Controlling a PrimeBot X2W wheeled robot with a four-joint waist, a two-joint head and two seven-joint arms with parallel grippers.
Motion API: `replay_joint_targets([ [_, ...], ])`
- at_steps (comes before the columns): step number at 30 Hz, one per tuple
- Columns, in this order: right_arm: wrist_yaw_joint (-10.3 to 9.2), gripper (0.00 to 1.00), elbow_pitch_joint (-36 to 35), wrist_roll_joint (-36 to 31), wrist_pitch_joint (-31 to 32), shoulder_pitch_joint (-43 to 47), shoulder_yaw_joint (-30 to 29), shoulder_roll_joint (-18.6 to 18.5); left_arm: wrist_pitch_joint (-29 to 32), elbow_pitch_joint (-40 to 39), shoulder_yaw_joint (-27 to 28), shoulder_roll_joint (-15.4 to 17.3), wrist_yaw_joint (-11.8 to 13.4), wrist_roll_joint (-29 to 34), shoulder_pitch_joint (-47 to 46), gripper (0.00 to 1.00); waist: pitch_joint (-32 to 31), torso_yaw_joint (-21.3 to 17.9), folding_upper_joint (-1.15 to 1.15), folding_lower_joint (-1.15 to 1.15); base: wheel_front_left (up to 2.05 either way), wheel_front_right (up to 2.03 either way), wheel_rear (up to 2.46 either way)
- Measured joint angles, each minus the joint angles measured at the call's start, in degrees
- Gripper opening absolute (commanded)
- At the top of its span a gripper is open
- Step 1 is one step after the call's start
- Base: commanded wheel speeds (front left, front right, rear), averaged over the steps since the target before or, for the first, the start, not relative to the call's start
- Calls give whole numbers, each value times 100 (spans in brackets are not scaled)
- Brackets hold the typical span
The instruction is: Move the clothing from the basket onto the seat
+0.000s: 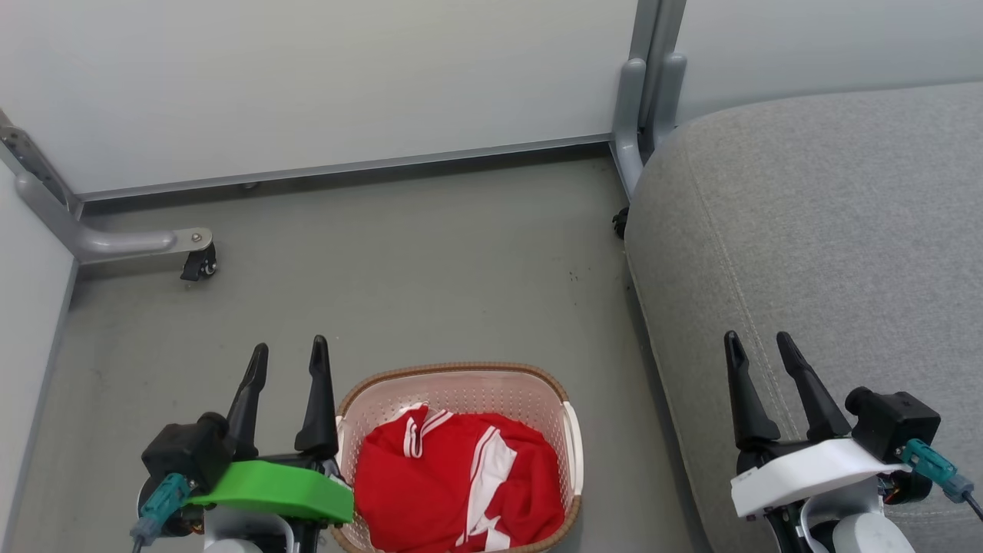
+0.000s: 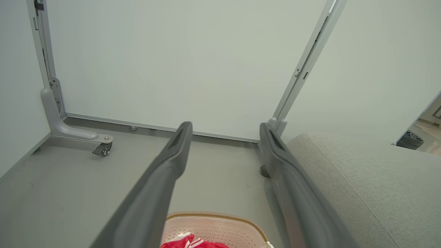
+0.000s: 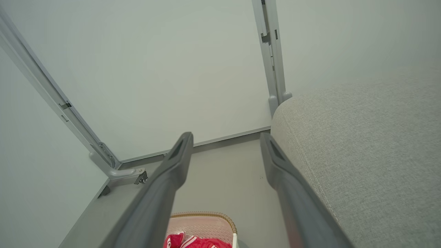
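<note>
Clothing (image 1: pixel 453 480), the red one with white stripes, is lying crumpled inside the basket (image 1: pixel 461 375) and is covering most of its bottom. The basket is standing on the floor (image 1: pixel 399 261), near the front edge of the seat (image 1: pixel 829 230), which is rising at my right side. I am thinking it is placed so near in order to make the carrying way short.

My left pincer (image 1: pixel 290 346) is hanging just beside the left rim of the basket, fingers pointing forward. Its two fingers are standing apart with a clear gap between them, and they are holding nothing. My right pincer (image 1: pixel 758 338) is hanging over the near edge of the seat, also spread apart and empty. In both wrist views the floor is showing through the gap between the fingers, and a bit of the red cloth is peeking in at the bottom edge.

Nothing is touching the clothing yet, so I am judging that the task is at its very beginning. The left pincer is hanging nearer, so it is probably the one to go down into the basket. The cloth is looking soft and bunched, so it is asking for a pinch on a raised fold. A loose part is maybe going to drag on the rim during the lift.
</note>
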Motion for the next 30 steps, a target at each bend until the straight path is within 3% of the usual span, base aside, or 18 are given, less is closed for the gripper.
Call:
replay_joint_targets([
  [30,1,100,-323,-1395,-353,96,109,-4,-356,-64,-241,3,93,1513,18,100,69,89,0,0,0,0,0],
])
